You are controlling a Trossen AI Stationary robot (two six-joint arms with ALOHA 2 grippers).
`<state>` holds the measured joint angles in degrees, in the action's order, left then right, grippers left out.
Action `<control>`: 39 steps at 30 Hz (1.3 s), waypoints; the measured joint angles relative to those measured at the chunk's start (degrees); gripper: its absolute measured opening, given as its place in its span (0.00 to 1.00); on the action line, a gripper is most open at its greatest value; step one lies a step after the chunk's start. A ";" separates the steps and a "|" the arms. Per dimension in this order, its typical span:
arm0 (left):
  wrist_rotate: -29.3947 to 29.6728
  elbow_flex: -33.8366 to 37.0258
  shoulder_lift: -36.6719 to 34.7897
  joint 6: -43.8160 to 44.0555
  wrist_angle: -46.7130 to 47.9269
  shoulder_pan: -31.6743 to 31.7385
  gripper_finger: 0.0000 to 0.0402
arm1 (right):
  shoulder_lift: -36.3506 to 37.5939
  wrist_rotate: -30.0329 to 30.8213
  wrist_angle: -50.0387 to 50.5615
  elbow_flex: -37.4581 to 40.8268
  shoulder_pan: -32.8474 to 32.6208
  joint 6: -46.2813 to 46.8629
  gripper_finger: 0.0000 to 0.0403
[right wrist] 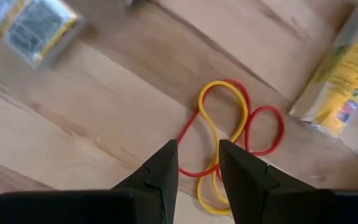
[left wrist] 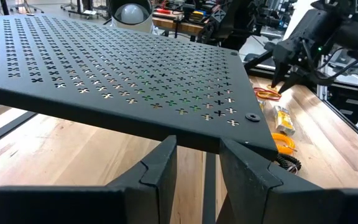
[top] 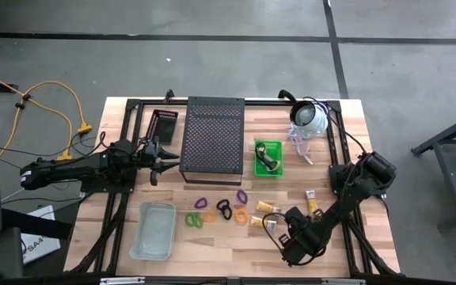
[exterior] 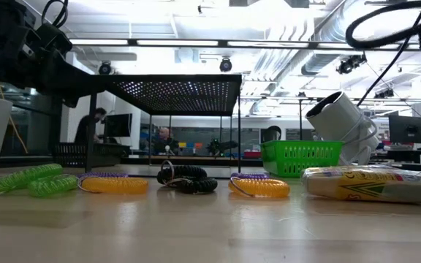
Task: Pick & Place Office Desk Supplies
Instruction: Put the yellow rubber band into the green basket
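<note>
Coiled loops lie in a row on the table: purple [top: 200, 203], green [top: 193, 220], orange [top: 209, 215], black [top: 225, 210]. Yellow-and-white packets [top: 268, 207] lie to their right. My right gripper [top: 279, 229] points down, open, over tangled red and yellow rubber bands [right wrist: 229, 134]. A strand of the bands runs between its fingers [right wrist: 197, 174]; whether they touch it I cannot tell. My left gripper [left wrist: 197, 168] is open and level. It stands at the left edge of the black perforated stand [top: 212, 134], touching nothing.
A green basket [top: 268, 157] holding a dark item and a white dome device [top: 310, 117] with a cable stand at the far right. A clear tray [top: 153, 229] lies near the front left. A small black basket [top: 163, 125] sits left of the stand.
</note>
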<state>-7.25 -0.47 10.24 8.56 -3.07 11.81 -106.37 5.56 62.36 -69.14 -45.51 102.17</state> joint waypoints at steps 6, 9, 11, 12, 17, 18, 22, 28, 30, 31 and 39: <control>0.02 0.00 -0.02 0.00 -0.02 0.01 0.29 | 0.00 0.01 -0.54 1.74 0.02 -2.02 0.26; 0.02 0.00 -0.01 0.00 -0.02 0.01 0.29 | 0.00 0.10 -2.33 3.18 0.02 -3.45 0.26; 0.01 0.00 -0.01 0.00 -0.01 0.02 0.29 | 0.00 0.11 -3.10 4.01 0.02 -3.65 0.26; 0.02 0.00 -0.02 0.00 -0.01 0.01 0.29 | 0.00 0.11 -3.31 4.34 0.02 -3.82 0.26; 0.02 0.00 -0.01 0.00 -0.01 0.01 0.29 | 0.00 0.25 -4.09 5.12 0.02 -5.61 0.26; 0.00 0.00 0.00 0.00 -0.02 0.02 0.29 | 0.00 0.25 -4.21 5.26 0.02 -6.07 0.26; 0.02 0.00 -0.01 0.00 -0.01 0.02 0.29 | 0.00 0.05 -4.77 5.46 0.02 -6.47 0.26; 0.02 0.00 -0.02 0.00 0.00 0.00 0.29 | 0.00 0.00 -4.98 5.46 0.02 -6.49 0.26; 0.01 0.00 0.00 0.00 -0.02 0.02 0.29 | 0.00 -0.10 -5.02 5.46 0.02 -6.49 0.26; 0.02 0.00 -0.02 0.00 0.00 0.01 0.29 | 0.00 -0.12 -5.02 5.46 0.02 -6.49 0.25; 0.02 0.00 -0.02 0.00 0.00 0.00 0.29 | 0.00 -0.77 -5.19 5.46 0.02 -6.49 0.09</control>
<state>-7.22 -0.47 10.22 8.56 -3.07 11.81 -106.37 4.79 57.17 -63.68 -45.50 95.68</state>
